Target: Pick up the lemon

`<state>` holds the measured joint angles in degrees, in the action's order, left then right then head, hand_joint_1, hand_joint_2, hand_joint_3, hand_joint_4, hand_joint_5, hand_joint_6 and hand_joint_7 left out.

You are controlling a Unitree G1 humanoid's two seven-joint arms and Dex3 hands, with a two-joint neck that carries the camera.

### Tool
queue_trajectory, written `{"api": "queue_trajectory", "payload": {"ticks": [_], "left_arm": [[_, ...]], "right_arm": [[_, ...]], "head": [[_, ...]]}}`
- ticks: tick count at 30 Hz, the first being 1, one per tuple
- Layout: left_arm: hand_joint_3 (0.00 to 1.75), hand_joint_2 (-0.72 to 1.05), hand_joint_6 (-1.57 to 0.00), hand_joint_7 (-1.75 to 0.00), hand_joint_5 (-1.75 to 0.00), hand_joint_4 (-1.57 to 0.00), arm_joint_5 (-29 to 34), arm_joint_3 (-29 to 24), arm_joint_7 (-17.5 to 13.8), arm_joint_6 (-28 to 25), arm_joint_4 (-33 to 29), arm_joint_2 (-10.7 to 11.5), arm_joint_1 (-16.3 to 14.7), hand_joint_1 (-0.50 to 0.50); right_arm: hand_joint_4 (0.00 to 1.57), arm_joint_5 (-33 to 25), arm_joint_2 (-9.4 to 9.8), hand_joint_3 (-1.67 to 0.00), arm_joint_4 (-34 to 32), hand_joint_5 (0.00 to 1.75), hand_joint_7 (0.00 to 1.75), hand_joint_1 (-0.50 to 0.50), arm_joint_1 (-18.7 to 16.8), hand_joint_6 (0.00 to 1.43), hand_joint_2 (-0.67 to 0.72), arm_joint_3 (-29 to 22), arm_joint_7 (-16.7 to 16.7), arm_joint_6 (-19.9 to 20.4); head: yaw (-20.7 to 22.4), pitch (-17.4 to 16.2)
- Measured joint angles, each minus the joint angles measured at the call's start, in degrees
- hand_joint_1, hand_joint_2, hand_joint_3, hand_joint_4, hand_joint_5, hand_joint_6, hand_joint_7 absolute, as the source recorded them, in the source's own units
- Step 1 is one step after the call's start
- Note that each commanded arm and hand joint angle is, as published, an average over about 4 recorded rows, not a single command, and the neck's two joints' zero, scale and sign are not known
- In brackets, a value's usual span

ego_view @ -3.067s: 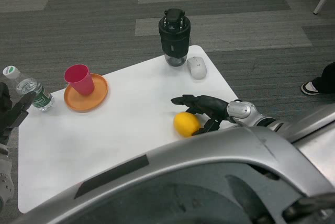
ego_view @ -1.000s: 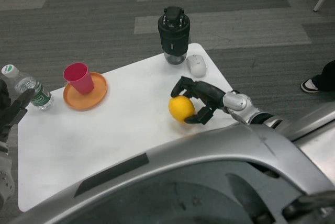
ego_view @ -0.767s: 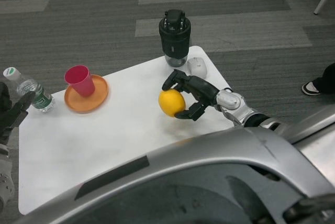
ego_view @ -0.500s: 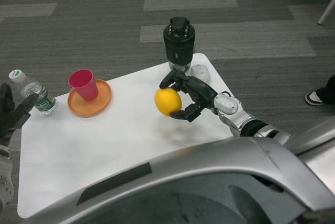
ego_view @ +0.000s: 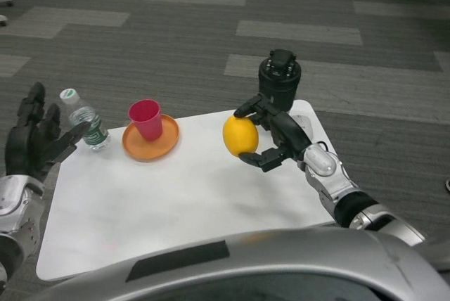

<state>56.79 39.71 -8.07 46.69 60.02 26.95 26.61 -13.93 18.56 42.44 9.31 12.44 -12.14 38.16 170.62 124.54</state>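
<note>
The yellow lemon (ego_view: 240, 136) is off the white table (ego_view: 176, 202), held in the air above its right half. My right hand (ego_view: 271, 136) grips it from the right, with fingers wrapped over its top and under its bottom. My left hand (ego_view: 35, 139) waits at the table's left edge, fingers spread and holding nothing.
A pink cup (ego_view: 146, 119) stands on an orange plate (ego_view: 150, 143) at the back left. A clear water bottle (ego_view: 84, 119) stands near my left hand. A black canister (ego_view: 280, 81) is at the back right corner, just behind my right hand.
My right hand has closed on the lemon and lifted it off the table. The camera has tilted up, so the whole scene sits lower and further right in the picture.
</note>
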Motion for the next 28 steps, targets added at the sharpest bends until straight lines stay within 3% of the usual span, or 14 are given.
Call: {"api": "queue_trajectory", "payload": {"ticks": [7,21,28], "left_arm": [[0.09,0.78,0.0,0.0,0.0,0.0,0.0,-0.04,0.0,0.0,0.02,-1.16,0.0,0.5],[0.09,0.78,0.0,0.0,0.0,0.0,0.0,-0.05,0.0,-0.01,0.05,-1.28,-0.01,0.5],[0.09,0.78,0.0,0.0,0.0,0.0,0.0,-0.06,0.0,-0.01,0.05,-1.28,-0.01,0.5]], "right_arm": [[0.26,-0.65,-0.3,-1.11,-0.74,1.75,1.47,0.08,0.69,0.24,-0.6,-0.05,1.66,0.0],[0.26,-0.75,-0.29,-1.11,-1.53,1.75,1.47,0.08,1.48,0.26,-0.56,-0.05,1.82,0.0],[0.26,-0.75,-0.29,-1.11,-1.53,1.75,1.47,0.08,1.48,0.26,-0.6,-0.07,1.83,0.0]], "head": [[5.53,0.61],[6.47,0.28],[6.95,0.22]]}}
